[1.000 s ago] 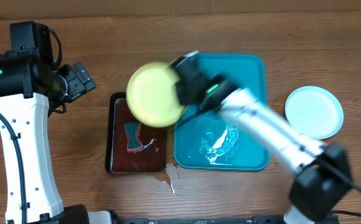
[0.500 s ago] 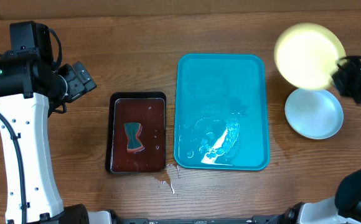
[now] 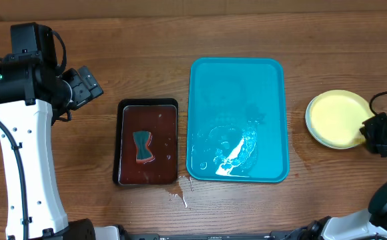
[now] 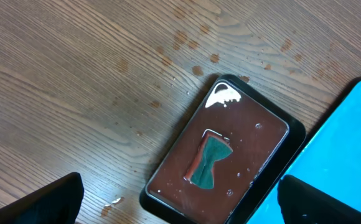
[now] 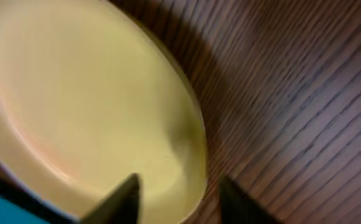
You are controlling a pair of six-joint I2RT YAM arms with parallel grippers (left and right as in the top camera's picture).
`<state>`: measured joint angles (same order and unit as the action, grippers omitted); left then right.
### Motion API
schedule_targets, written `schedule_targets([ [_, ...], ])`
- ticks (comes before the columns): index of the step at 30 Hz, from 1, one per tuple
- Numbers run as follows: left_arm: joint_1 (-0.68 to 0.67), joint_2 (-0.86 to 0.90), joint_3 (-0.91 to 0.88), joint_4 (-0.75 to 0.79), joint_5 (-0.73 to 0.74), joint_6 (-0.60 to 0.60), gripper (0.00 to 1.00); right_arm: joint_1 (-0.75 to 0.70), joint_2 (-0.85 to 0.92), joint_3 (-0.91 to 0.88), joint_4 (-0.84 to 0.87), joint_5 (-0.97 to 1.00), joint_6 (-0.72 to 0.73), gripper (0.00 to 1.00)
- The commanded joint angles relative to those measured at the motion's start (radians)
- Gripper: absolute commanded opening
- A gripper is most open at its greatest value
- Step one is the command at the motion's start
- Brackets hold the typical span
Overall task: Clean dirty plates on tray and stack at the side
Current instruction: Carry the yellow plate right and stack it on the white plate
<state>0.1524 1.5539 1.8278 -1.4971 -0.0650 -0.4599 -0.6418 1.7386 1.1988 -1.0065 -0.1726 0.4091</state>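
Close to the near edge of the bench (image 3: 100, 200), a small wet spill (image 3: 179, 194) marks the wood just off the near corner of the dark brown tray (image 3: 121, 143). That tray sits left of centre and holds brownish liquid with a teal sponge (image 3: 143, 147) lying in it. Just to its right, the larger teal tray (image 3: 237, 80) carries no plates, only a glistening puddle of water (image 3: 230, 150) pooled toward its near end.

By the right edge, well apart from the teal tray, a pale yellow-green plate (image 3: 335, 119) lies flat, with a thin paler rim showing at its left, seemingly another plate beneath. The right gripper (image 3: 375, 133) is at this plate's near-right rim. In the wrist view its fingers (image 5: 123, 200) stand spread, one over the plate and one over bare wood, gripping nothing.

Toward the far-left corner, the left gripper (image 3: 90, 83) hangs above the wood with its fingers released and wide apart.
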Motion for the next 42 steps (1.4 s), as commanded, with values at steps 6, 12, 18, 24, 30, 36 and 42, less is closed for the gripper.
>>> schedule_targets([
  [6, 0.005, -0.011, 0.021, -0.001, -0.013, 0.019, 1.00, 0.086, -0.188, 0.159, -0.125, -0.411, -0.219, 0.75],
  [12, 0.005, -0.011, 0.021, -0.001, -0.013, 0.019, 1.00, 0.330, -0.436, 0.169, -0.181, -0.468, -0.288, 0.79],
  [18, 0.005, -0.011, 0.021, -0.001, -0.013, 0.019, 1.00, 0.627, -0.572, 0.169, -0.207, -0.468, -0.279, 1.00],
  [24, 0.005, -0.011, 0.021, -0.001, -0.013, 0.019, 1.00, 0.782, -0.580, 0.169, -0.208, -0.465, -0.280, 1.00],
  [30, 0.005, -0.011, 0.021, -0.001, -0.013, 0.019, 1.00, 0.773, -0.607, 0.169, -0.137, -0.435, -0.366, 1.00],
  [36, 0.005, -0.011, 0.021, -0.001, -0.013, 0.019, 1.00, 0.771, -0.802, 0.105, 0.114, -0.138, -0.434, 1.00],
  [42, 0.005, -0.011, 0.021, -0.001, -0.013, 0.019, 1.00, 0.732, -1.102, -0.161, 0.358, 0.015, -0.433, 1.00],
])
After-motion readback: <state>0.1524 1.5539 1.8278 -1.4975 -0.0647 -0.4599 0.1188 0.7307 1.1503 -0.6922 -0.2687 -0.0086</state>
